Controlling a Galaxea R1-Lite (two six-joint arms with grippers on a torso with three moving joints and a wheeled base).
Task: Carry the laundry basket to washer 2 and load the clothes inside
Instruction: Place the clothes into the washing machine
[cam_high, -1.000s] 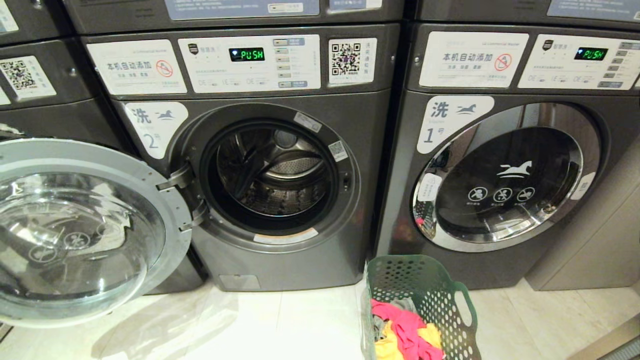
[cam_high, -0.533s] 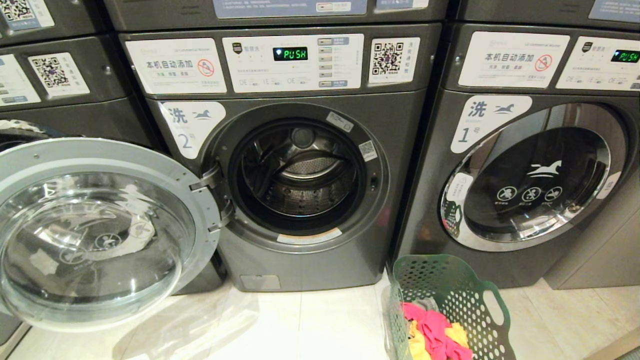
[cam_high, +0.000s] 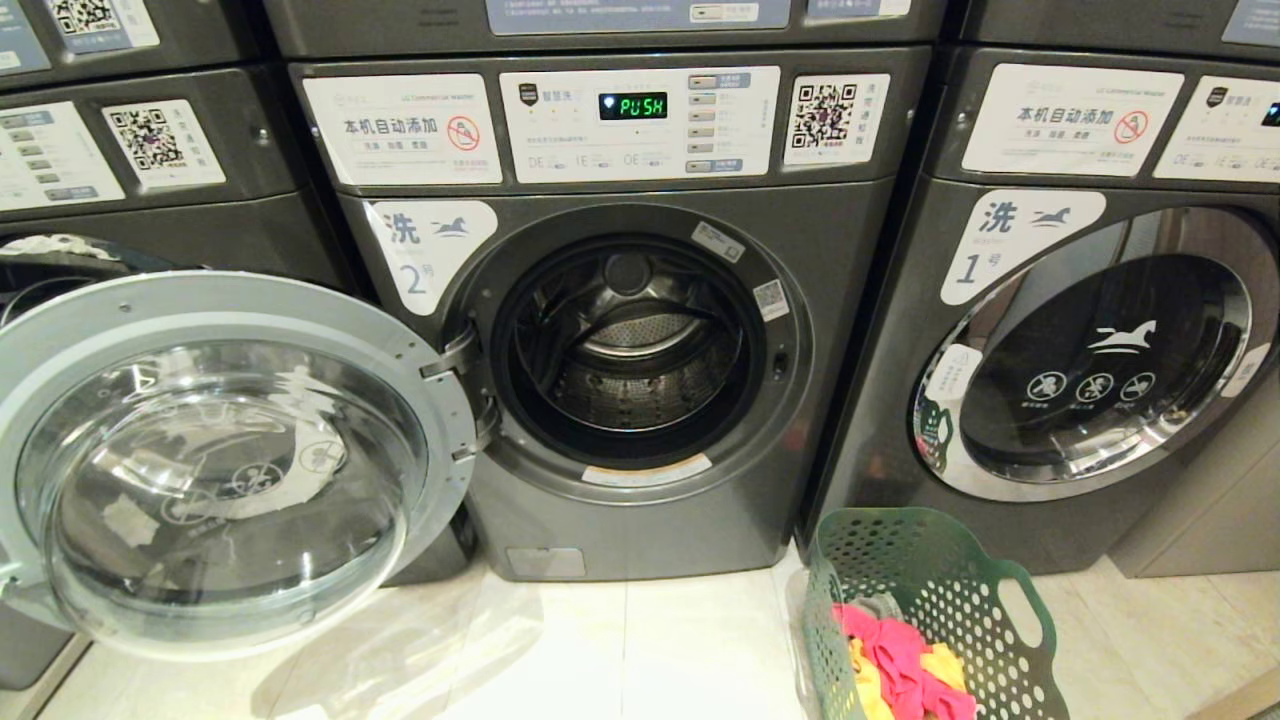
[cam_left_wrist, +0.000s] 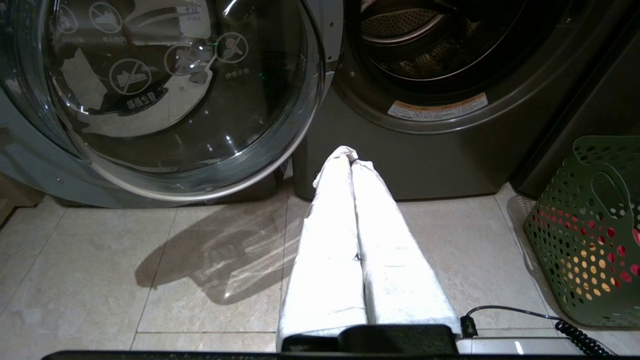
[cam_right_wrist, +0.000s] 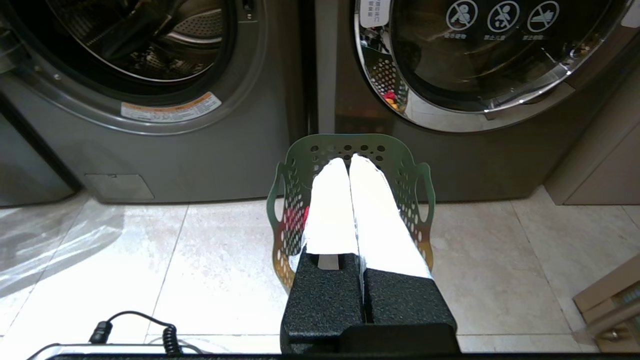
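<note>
Washer 2 (cam_high: 640, 360) stands centre, its drum exposed; its door (cam_high: 225, 460) is swung fully out to the left, clear of the opening, presumably so clothes can go straight in. The laundry basket (cam_high: 935, 600) sits on the tiled floor (cam_high: 650, 650) at near right, just in front of the seam between washer 2 and washer 1 (cam_high: 1090, 350), whose door is closed. The basket holds pink and yellow clothes (cam_high: 905, 665). Judged from this layout, the carrying stage is essentially done and loading is not yet begun; the drum appears empty.

Neither arm shows in the head view. The left gripper (cam_left_wrist: 350, 155) is clenched on nothing, its white-wrapped fingers pressed together, held well above the floor and pointing at the base of washer 2; the basket lies well apart to its right. The right gripper (cam_right_wrist: 347, 161) is likewise clenched and empty, aimed directly at the basket, whose far rim rises beyond the fingertips. No contact with basket or clothes is evident.
</note>
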